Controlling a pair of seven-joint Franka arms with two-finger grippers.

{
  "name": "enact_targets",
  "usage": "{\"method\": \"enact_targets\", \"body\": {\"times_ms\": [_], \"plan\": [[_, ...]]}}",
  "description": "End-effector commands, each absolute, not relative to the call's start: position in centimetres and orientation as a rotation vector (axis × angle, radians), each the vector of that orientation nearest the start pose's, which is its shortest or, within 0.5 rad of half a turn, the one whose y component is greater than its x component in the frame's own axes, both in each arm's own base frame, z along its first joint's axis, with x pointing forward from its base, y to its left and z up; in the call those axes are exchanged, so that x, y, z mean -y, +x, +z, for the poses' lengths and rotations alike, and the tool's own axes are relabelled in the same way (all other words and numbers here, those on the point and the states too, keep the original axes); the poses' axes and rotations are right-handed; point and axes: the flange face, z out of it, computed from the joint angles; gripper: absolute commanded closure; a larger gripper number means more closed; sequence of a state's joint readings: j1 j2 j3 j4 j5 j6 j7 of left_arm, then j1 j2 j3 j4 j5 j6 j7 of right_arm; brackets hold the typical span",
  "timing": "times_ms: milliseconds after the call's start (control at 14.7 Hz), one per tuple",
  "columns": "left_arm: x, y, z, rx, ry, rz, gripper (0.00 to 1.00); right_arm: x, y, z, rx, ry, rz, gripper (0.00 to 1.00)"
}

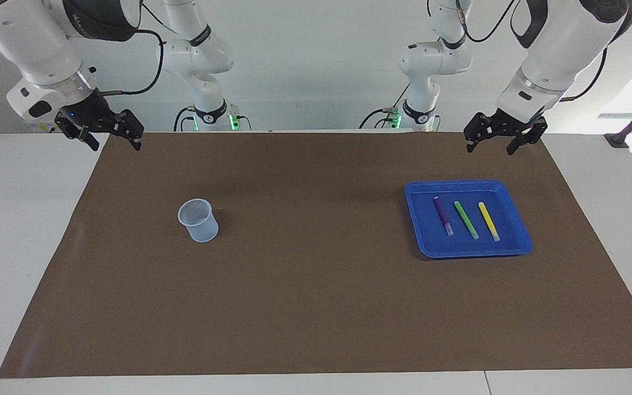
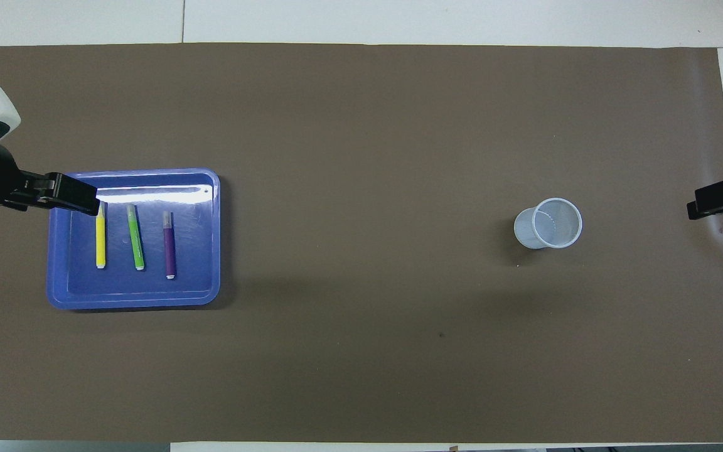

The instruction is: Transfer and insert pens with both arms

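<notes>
Facing view: left gripper (image 1: 505, 141), black two-finger, hangs in the air over the brown mat's (image 1: 316, 307) edge closest to the robots, at the left arm's end. Fingers (image 1: 470, 144) spread wide, released, holding nothing, touching nothing. Right gripper (image 1: 112, 137), same type, hangs over the mat corner at the right arm's end; fingers (image 1: 136, 141) also spread wide and empty. Shallow blue plastic tray (image 1: 516, 249) sits on the mat toward the left arm's end, well apart from both grippers. In it, side by side and not touching: purple pen (image 1: 442, 214), green pen (image 1: 465, 218), yellow pen (image 1: 488, 220), each a short slim marker with its pale end pointing away from the robots. Purple is closest to the table's middle, yellow closest to the left arm's end. Pale translucent plastic cup (image 1: 198, 220) stands upright on the mat toward the right arm's end, empty. White tabletop (image 1: 14, 219) shows around the mat.

Overhead view: left gripper (image 2: 54, 193) overlaps the tray's (image 2: 211, 238) corner, raised above it, one finger tip (image 2: 82, 199) over the yellow pen's (image 2: 101, 238) pale end. Green pen (image 2: 135, 237) and purple pen (image 2: 169, 246) lie fully visible in the tray. Right gripper (image 2: 719, 198) shows at the mat's (image 2: 361, 125) edge, only one finger (image 2: 710, 201) visible, nothing held. Cup (image 2: 548, 223) is well apart from it.
</notes>
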State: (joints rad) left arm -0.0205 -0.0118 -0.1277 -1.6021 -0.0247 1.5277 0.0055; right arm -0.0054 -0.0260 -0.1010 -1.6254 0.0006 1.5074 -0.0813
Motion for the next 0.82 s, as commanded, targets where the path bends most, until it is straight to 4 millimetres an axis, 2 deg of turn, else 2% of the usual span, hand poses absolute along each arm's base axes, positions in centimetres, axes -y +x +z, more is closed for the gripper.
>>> {"method": "enact_targets", "body": {"times_ms": [0, 749], "plan": [[8.11, 54.3, 61.63, -0.219, -3.163, 0.077, 0.0, 5.92, 53.19, 60.82, -0.016, -3.127, 0.146, 0.0], [7.92, 53.92, 61.66, -0.217, -3.161, 0.086, 0.0, 5.92, 53.19, 60.81, -0.016, -3.127, 0.146, 0.0]]}}
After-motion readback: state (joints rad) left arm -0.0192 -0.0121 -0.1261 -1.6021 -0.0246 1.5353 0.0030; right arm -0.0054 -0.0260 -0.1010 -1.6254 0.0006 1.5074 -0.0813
